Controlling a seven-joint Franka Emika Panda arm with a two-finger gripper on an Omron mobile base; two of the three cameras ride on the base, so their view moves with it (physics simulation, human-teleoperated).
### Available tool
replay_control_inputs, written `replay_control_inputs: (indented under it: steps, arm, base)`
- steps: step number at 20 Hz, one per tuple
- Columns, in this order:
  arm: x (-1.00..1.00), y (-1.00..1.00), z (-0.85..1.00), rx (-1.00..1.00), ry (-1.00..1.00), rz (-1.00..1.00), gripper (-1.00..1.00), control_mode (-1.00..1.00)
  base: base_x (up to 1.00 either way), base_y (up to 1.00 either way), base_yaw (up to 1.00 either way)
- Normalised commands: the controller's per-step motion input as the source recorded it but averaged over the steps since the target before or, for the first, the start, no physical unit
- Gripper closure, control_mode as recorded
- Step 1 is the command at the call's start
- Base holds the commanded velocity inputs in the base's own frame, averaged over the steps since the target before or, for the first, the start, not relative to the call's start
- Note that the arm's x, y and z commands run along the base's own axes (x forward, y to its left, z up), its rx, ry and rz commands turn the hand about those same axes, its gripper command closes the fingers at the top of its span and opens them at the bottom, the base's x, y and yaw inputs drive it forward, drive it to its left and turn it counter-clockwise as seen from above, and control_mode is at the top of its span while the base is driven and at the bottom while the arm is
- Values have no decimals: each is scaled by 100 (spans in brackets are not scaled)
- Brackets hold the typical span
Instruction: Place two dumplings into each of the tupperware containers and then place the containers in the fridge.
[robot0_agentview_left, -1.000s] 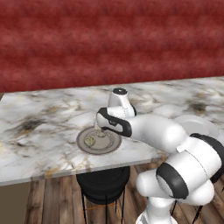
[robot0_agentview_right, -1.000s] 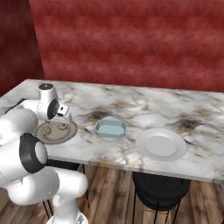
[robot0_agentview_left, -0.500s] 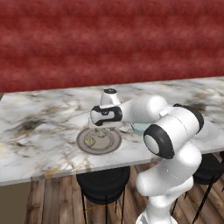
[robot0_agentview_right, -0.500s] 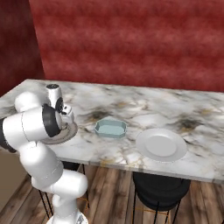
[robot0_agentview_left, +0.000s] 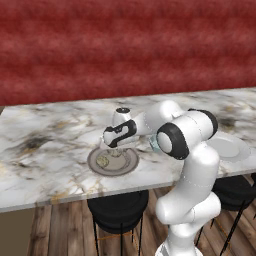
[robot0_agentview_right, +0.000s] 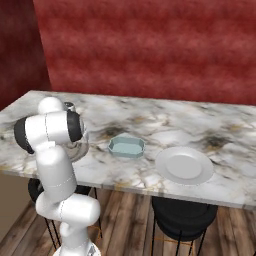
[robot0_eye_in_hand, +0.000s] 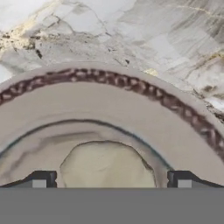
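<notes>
Marble counter (robot0_agentview_right: 150, 117) | round grey-brown plate (robot0_agentview_left: 113, 161) is seen holding lumpy tan dumplings; one dumpling (robot0_eye_in_hand: 107, 166) lies between the spread-apart fingertips of the gripper (robot0_eye_in_hand: 109, 179), not clamped | translucent light-blue octagonal container (robot0_agentview_right: 126, 147) is seen bare inside, beside a round white plate (robot0_agentview_right: 184, 165)

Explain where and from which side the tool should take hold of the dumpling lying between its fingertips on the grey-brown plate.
Grip the dumpling across its rounded middle, coming straight down from above. It is a low lump lying on the shallow plate, whose raised rim hampers a sideways approach. The open tool already straddles it, one fingertip on either side.
</notes>
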Motion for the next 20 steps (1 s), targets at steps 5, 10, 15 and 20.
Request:
replay_control_inputs:
  steps: [5, 10, 15, 20]
  arm:
    - [20, 1, -17, 0, 4, 0, -100, -100]
    - [0, 0, -2, 0, 7, 0, -100, -100]
    - [-9, 0, 0, 0, 0, 0, -100, -100]
    - [-27, 0, 0, 0, 0, 0, -100, -100]
  base:
    - [0, 0, 0]
    - [0, 0, 0]
    - [0, 0, 0]
    - [0, 0, 0]
